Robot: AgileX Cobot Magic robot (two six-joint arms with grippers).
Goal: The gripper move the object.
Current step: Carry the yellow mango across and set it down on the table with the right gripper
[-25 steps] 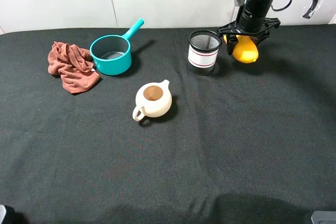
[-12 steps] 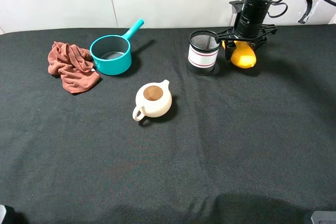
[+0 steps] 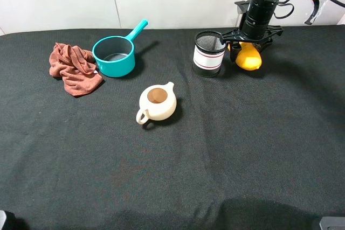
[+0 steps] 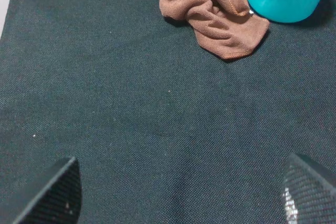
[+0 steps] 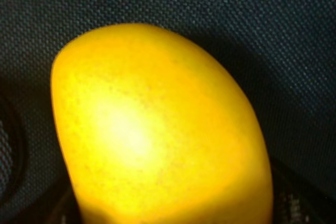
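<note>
- Set over the black-clothed table [image 3: 172, 176], at its far right, next to the wall.
- Pinching the object [image 3: 249, 59] in the right gripper [image 3: 249, 44], jaws pressed in on the fruit's upper end, arm standing nearly upright above it.
- Hanging low, just beside the mesh cup [image 3: 209, 53]; cannot tell whether the underside touches the cloth.
- Likely to go wrong on any sideways travel toward the middle: clipping the cup with a jaw or the fruit and tipping it over. Calls for a lift first.
- Also at risk of slipping: smooth, rounded skin filling the right wrist view [image 5: 157, 129], gripped only near one end, so prone to swing or squirt out under a quick move.
- Lying well apart at the far left: a crumpled brown rag [image 3: 73, 67], just beside the teal saucepan [image 3: 114, 56].
- Inside the saucepan: only a bare grey base showing.
- At mid-table, the cream teapot [image 3: 157, 102]: lid off, brown within; liquid or glaze, cannot tell.
- Inside the mesh cup: dark mesh only, no contents made out.
- Parked above bare cloth near the rag: the left gripper [image 4: 178, 192], fingertips spread wide, holding nothing.
</note>
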